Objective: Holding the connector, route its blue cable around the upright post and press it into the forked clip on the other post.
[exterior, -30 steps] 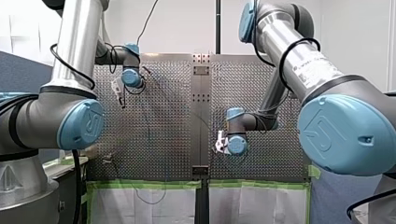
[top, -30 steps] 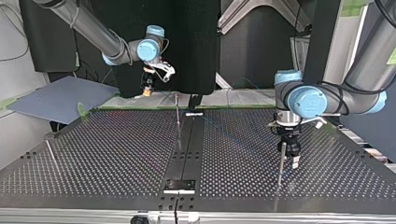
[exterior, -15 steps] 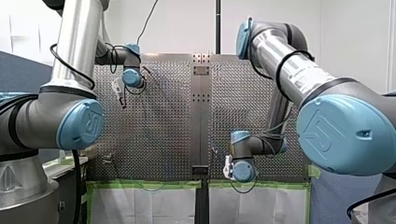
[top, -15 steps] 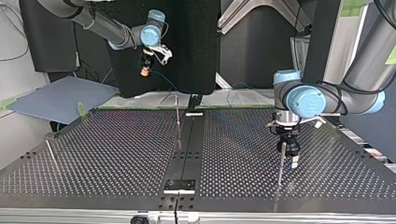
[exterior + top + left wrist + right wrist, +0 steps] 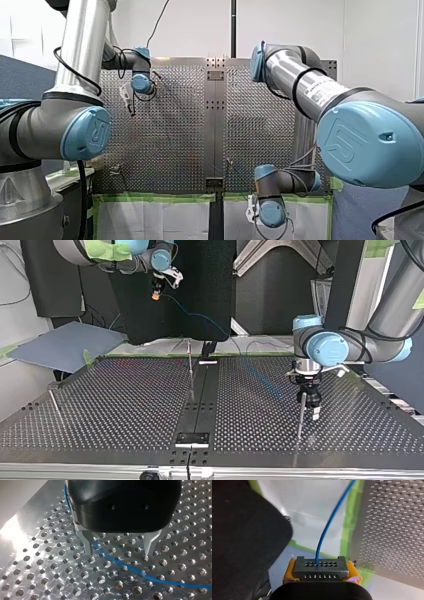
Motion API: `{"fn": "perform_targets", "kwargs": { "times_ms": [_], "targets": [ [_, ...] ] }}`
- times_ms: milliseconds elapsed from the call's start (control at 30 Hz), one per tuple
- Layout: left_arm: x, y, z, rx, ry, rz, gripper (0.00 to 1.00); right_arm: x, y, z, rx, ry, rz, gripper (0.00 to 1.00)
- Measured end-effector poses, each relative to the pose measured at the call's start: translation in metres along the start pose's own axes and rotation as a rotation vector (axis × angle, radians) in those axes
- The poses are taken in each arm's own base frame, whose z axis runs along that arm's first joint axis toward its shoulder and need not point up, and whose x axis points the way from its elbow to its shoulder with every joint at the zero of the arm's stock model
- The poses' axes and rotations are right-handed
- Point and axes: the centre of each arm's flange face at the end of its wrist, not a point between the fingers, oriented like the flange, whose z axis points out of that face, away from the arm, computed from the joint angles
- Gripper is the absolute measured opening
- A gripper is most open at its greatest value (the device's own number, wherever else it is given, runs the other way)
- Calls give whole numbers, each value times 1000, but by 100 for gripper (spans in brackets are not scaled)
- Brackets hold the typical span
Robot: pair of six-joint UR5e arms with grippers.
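Thin rod: leans near the left edge of the bench in the top view, well apart from both arms.
Right gripper: hangs high beyond the bench's far edge in the top view, left of the middle; in the front view it is off the near edge, over a white sheet bordered with green tape.
Right jaws: closed on the connector, a yellow pad at each end of it.
Connector: a dark grey block with rows of small holes, held crosswise in the right gripper, off the bench.
Blue cable: leaves the middle of the connector's holed face, slants down and rightward to the far edge in the top view, then crosses the bench to the left gripper.
Middle post: upright near the far edge, just left of the dark centre strip; the cable runs to its right, apart from it.
Right-hand post: upright toward the near edge in the bench's right half, just beside the left gripper's tips.
Left gripper: black, pointing straight down, low over the bench.
Left jaws: open, the metal fingers standing apart; the blue cable lies close against one finger and runs off across the holes ahead of the other.
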Motion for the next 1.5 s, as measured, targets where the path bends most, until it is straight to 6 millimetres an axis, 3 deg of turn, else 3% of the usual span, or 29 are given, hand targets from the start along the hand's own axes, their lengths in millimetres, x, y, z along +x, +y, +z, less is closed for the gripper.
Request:
{"fn": "perform_targets", "kwargs": {
  "times_ms": [133,467,733,1100,1500],
  "targets": [
    [0,0,0,-3,-1,4,99,-20,5,-5,12,-15,-8,0],
    [-1,2,0,-14,-5,12,99,-44,-7,23,65,33,-1,0],
    [-1,3,0,-19,-6,15,99,-69,-2,31,81,48,-6,0],
    [-1,2,0,-20,-7,15,99,-32,-4,27,103,135,20,0],
    [-1,3,-1,-32,-5,22,99,22,-6,33,139,134,19,0]
  ]
}}
